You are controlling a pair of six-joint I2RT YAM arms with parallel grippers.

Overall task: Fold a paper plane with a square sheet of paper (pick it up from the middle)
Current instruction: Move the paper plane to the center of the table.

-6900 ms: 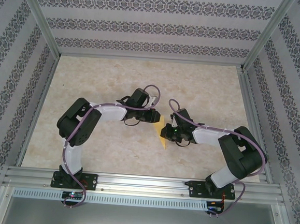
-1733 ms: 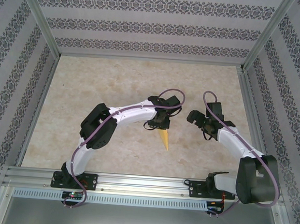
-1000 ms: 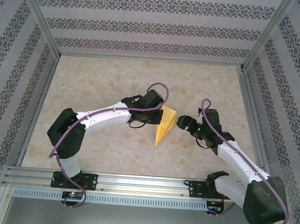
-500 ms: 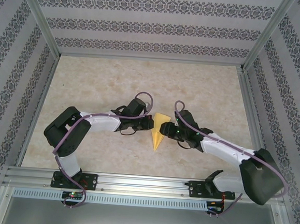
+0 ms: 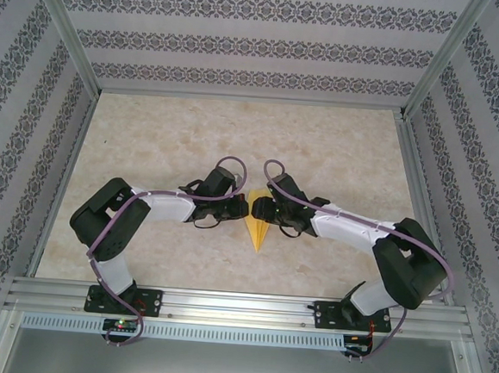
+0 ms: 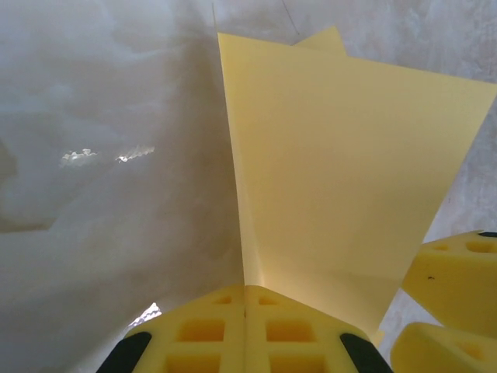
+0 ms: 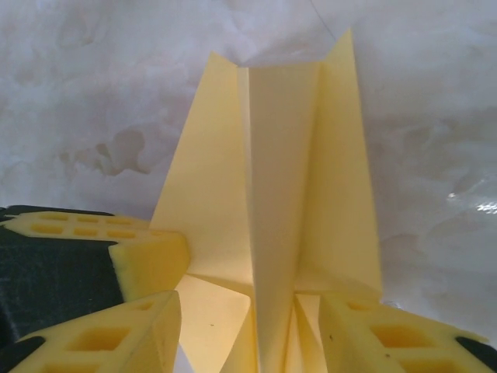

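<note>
Onlooker: Jaws on the left gripper (image 5: 237, 208) are pressed together, just left of centre in the overhead view. From its own wrist camera the two yellow pads (image 6: 202, 334) meet at the bottom edge, and the paper plane (image 6: 342, 171) is nipped in the seam between them.

Friend: Where's the plane lying, then?

Onlooker: Middle of the marbled table (image 5: 150, 135). From above, the paper plane (image 5: 256, 228) is narrow, its point toward the bottom of the frame and its broad end up between the two grippers. In the left wrist view it rises from the pads and fans toward the upper right.

Friend: And the right gripper (image 5: 263, 209)?

Onlooker: Just right of the plane's broad end, nearly nose to nose with the left one. In the right wrist view its fingers (image 7: 388, 342) sit in the lower left and lower right corners, held apart, with the plane's folded layers standing between them. The right-hand one overlaps the paper's edge, but whether it presses I can't tell. The left gripper's pad comes in from the left edge, against the plane's side.

Friend: Anything changed from a moment ago?

Onlooker: A second back the paper showed as a broader triangle and the right gripper stood clear of it, further right. Half a second back it had come close. Now it's at the plane, and the plane looks slimmer.
</note>
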